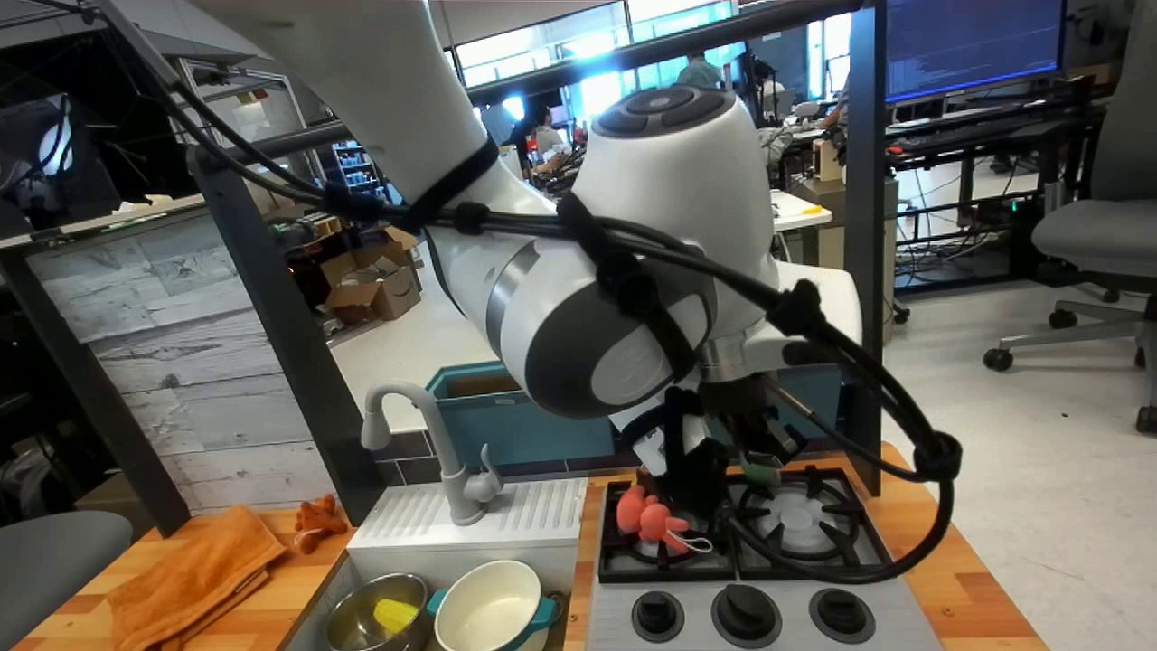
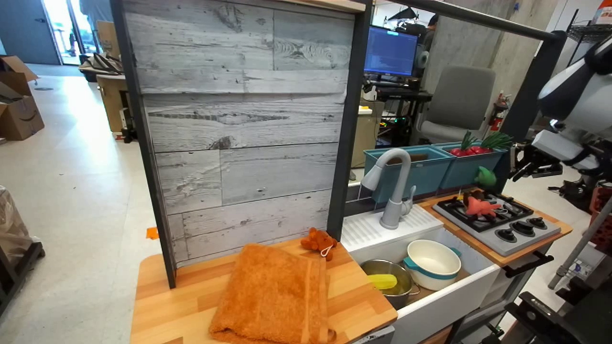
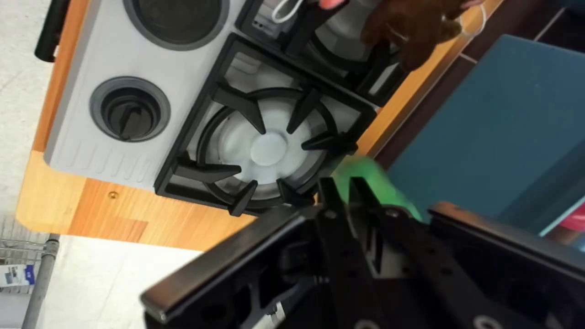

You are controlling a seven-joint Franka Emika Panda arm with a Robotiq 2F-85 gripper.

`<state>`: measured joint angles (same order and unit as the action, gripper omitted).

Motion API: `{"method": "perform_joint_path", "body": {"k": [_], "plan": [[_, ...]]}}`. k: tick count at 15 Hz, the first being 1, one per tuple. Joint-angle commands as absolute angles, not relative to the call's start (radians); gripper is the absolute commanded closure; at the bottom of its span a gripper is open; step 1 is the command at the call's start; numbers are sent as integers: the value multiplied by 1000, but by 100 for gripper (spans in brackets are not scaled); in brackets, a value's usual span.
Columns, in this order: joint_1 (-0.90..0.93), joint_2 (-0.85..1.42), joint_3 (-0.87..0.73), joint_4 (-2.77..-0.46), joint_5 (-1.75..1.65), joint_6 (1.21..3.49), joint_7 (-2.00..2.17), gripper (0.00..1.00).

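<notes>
My gripper (image 3: 343, 183) hangs over the back corner of the toy stove, its jaws slightly parted with a narrow gap. Just past the fingertips in the wrist view is a smooth green thing (image 3: 381, 185), its outline smeared by blur and partly hidden by the fingers. In an exterior view the green thing (image 2: 486, 176) appears apart from the gripper, above the stove top and against the teal bin, with no support visible under it. The bare burner (image 3: 268, 148) lies beside it. A coral plush toy (image 1: 653, 520) and a brown plush toy (image 3: 411, 32) rest on the neighbouring burner.
Teal bins (image 2: 406, 179) line the back, with red radish-like things (image 2: 471, 151) in the right one. A grey faucet (image 2: 397, 191) rises by the sink, which holds a white pot (image 2: 432, 260) and a steel pot (image 2: 401, 294). An orange towel (image 2: 272, 291) covers the left counter.
</notes>
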<state>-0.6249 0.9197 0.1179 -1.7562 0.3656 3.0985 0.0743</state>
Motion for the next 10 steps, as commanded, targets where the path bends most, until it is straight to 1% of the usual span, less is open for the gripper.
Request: {"method": "perform_joint_path", "body": {"k": [1, 2, 4, 8, 9, 10], "plan": [[-666, 988, 192, -1685, 376, 3141, 93, 56], [-660, 982, 191, -1692, 371, 3116, 103, 48], [-678, 962, 226, -1709, 369, 2999, 101, 33], [-718, 871, 315, -1798, 408, 2797, 22, 5], [-717, 853, 322, -1803, 413, 2738, 5, 0], [-708, 801, 318, -1853, 422, 2676, -3, 0]]}}
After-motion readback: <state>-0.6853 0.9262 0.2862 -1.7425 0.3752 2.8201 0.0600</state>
